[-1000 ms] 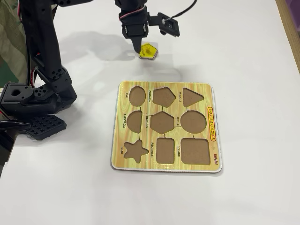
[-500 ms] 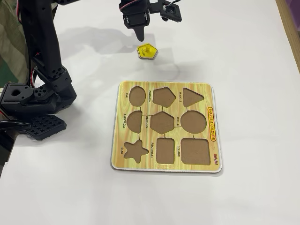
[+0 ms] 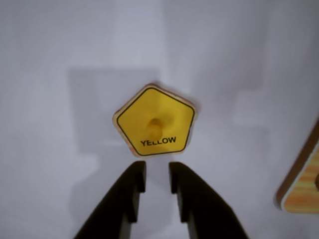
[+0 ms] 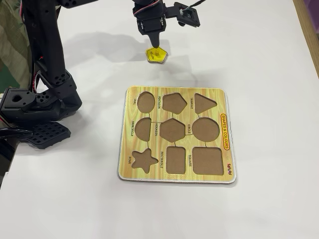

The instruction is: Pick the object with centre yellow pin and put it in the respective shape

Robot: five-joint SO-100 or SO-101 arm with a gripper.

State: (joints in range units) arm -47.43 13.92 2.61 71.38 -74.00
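Note:
The object with centre yellow pin, a flat yellow pentagon (image 3: 154, 122) printed "YELLOW", lies on the white table beyond the board's far edge (image 4: 156, 55). In the wrist view my gripper (image 3: 157, 169) sits just short of the piece, its two dark fingers a narrow gap apart with nothing between them. In the fixed view the gripper (image 4: 155, 45) points down right above the piece's knob. The respective shape, the brown pentagon cutout (image 4: 174, 103), is in the top row of the yellow wood-grain board (image 4: 223, 95), between the oval and the triangle cutouts.
The board also holds hexagon (image 4: 172, 130), circle, star, square and other cutouts. Its corner shows at the right edge of the wrist view (image 3: 304, 191). The arm's black base (image 4: 37, 107) stands at the left of the table.
The gripper lifted from beside the piece's left edge, shifted a little right, and now hangs directly over the knob. The piece has stayed in place.

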